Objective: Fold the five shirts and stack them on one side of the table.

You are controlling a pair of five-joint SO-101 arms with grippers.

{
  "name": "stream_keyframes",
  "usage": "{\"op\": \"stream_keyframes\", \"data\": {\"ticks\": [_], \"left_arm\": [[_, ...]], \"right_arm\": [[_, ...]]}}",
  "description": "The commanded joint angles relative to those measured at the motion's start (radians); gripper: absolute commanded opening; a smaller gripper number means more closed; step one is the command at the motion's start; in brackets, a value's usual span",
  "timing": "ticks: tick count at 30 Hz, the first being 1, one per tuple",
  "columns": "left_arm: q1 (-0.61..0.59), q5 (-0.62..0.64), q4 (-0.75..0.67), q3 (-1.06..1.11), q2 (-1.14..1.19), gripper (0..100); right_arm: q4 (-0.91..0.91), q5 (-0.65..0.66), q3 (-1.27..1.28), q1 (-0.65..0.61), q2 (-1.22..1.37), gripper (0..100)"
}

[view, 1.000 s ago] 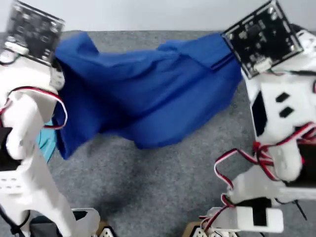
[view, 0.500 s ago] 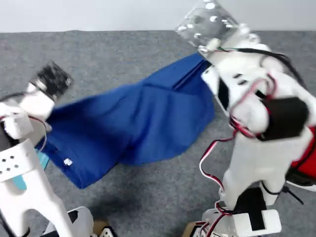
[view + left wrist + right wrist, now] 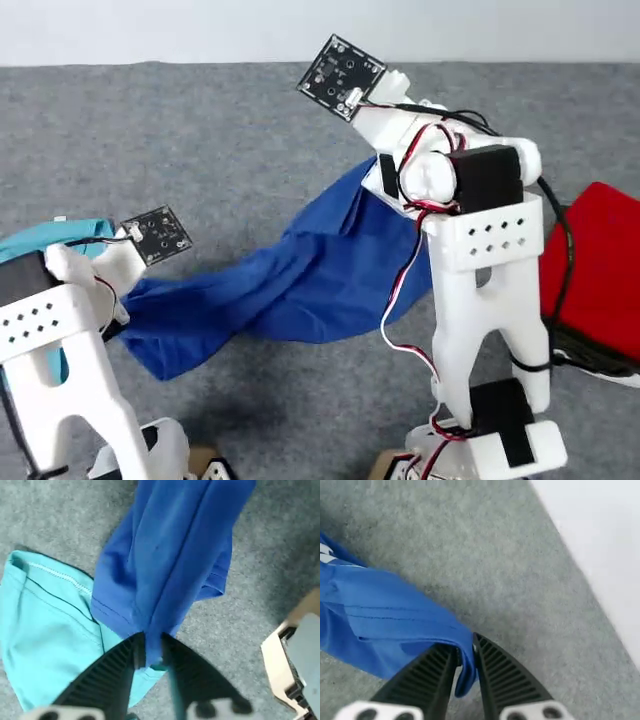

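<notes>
Grey carpeted table top (image 3: 200, 130), pale wall behind it.

Item 1, blue shirt (image 3: 300, 285): bunched into a long band and strung between the two arms. Its middle sags onto the table. The long axis runs straight from one gripper to the other, slanting across the table in the high view.

Item 2, left gripper (image 3: 151, 644): at the near, lower end of the blue shirt, jaws clamped together on a gathered fold of it. The cloth leads directly away from the jaws.

Item 3, right gripper (image 3: 466, 654): at the far, raised end of the blue shirt, jaws pinched on a hemmed edge that drapes over one fingertip.

Item 4, teal shirt (image 3: 45, 615): lies flat on the table, touching the blue shirt at its left-gripper end and partly under it.

Item 5, red shirt (image 3: 600, 260): folded, well apart from the blue shirt, beyond its right-gripper end and behind the right arm.

Relation governing the next move, as a judgement: each arm holds one end of the blue shirt, so neither is nearer. The length between them is slack, not taut. Spreading or laying the shirt for a fold probably depends on drawing the two held ends apart along that one axis.
</notes>
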Motion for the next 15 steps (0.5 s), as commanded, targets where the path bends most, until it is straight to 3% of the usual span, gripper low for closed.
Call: {"op": "stream_keyframes", "data": {"ticks": [1,9,15], "left_arm": [[-0.006,0.015,-0.002,-0.064,-0.021,16],[0.002,0.049,-0.075,-0.091,-0.006,18],[0.098,0.12,-0.137,-0.038,0.187,18]], "right_arm": [[-0.021,-0.008,0.002,-0.005,-0.019,1.0],[-0.021,-0.008,0.002,0.058,-0.019,1.0],[0.001,-0.008,0.002,0.105,-0.027,1.0]]}}
